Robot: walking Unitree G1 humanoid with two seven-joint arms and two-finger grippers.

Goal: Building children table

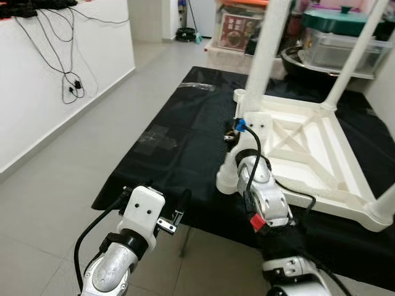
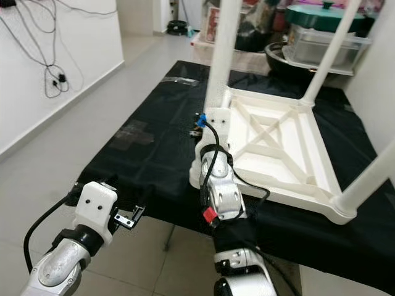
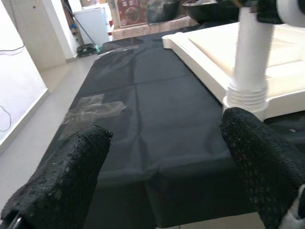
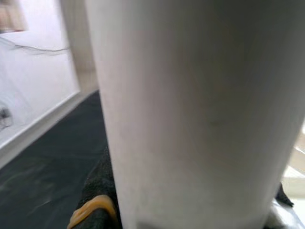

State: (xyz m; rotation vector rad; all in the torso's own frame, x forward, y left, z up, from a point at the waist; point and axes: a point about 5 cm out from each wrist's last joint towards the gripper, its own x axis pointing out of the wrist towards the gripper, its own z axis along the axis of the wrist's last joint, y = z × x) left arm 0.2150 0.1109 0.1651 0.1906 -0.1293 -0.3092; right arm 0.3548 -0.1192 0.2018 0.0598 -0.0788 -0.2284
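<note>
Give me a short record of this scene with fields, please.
surface: black cloth spread on a table
table: white table top lying upside down, legs pointing up
near leg: white leg standing at the near left corner
right end effector: at the base of that leg, leg close against its camera
left end effector: open, over the cloth edge, holding nothing

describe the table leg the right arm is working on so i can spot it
On the black sheet lies an upturned white table top. The leg rises from its near-left corner. Unlike the other legs, it has the right end effector at its base.
</note>
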